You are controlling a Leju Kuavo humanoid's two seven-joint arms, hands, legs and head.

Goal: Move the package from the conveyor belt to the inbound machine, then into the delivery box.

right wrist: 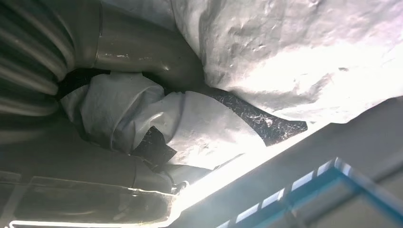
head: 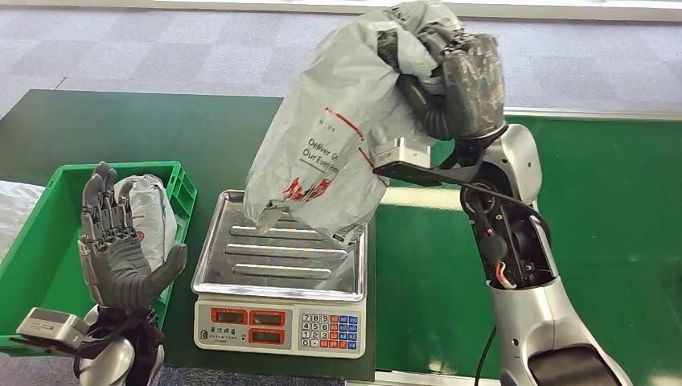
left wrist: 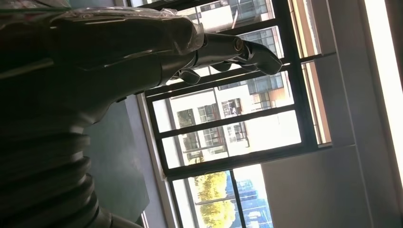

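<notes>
My right hand [head: 450,80] grips the top of a grey plastic mail package [head: 338,137] with red and black print and holds it up. The package hangs over the steel pan of the weighing scale [head: 241,265], its lower end at or just above the pan. In the right wrist view the crumpled package [right wrist: 285,71] is bunched in my right hand [right wrist: 109,52]. My left hand [head: 121,241] stands upright and holds nothing, fingers apart, in front of the green delivery box [head: 48,233]. The left wrist view has my left hand [left wrist: 142,52] against bright windows.
Another grey package [head: 149,213] lies inside the green box. The green conveyor belt [head: 611,209] runs to the right of the scale. The scale's keypad and displays [head: 277,326] face me at the table's front edge.
</notes>
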